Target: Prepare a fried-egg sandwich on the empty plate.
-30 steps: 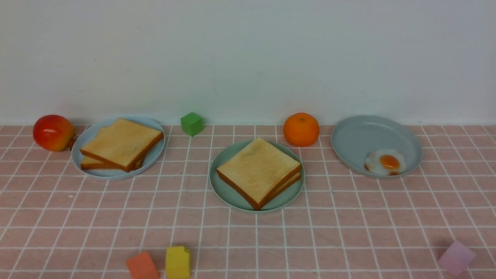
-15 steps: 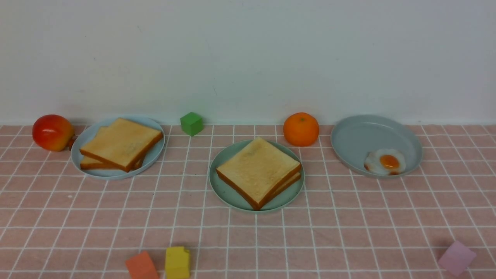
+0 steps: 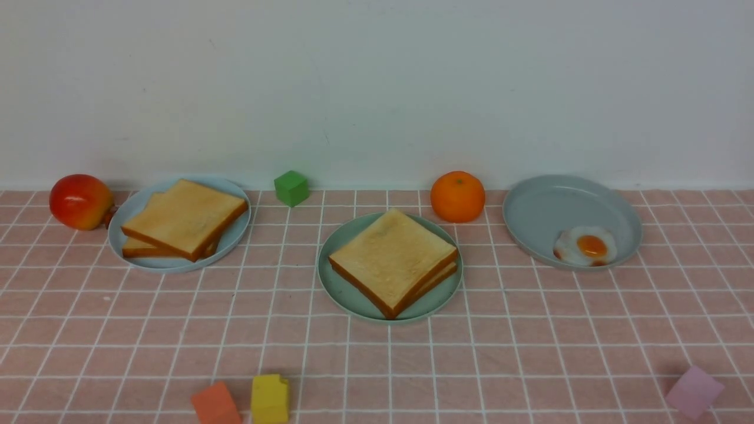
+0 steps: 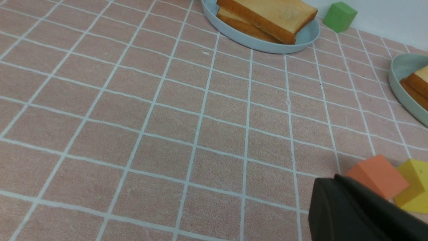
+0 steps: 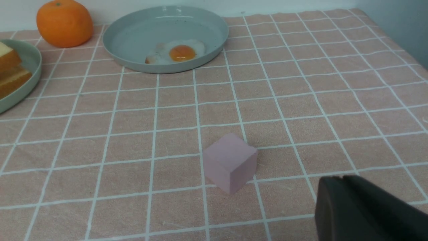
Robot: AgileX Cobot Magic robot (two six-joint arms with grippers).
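Observation:
The mint-green plate [image 3: 341, 288] sits mid-table and carries two stacked toast slices [image 3: 392, 259]; whatever lies between them is hidden. A fried egg [image 3: 586, 246] lies near the front rim of the grey-blue plate [image 3: 548, 212] at the right. Neither arm shows in the front view. In the left wrist view my left gripper [image 4: 336, 177] is shut and empty, low over the cloth beside an orange cube [image 4: 378, 175]. In the right wrist view my right gripper [image 5: 342, 177] has its fingers together, holding nothing, close to a pink cube [image 5: 230, 162].
A pale blue plate [image 3: 232, 232] at the left holds two more toast slices [image 3: 185, 218]. An apple [image 3: 79, 201], a green cube [image 3: 291, 188] and an orange [image 3: 457, 196] stand along the back wall. A yellow cube [image 3: 270, 398] sits by the front edge.

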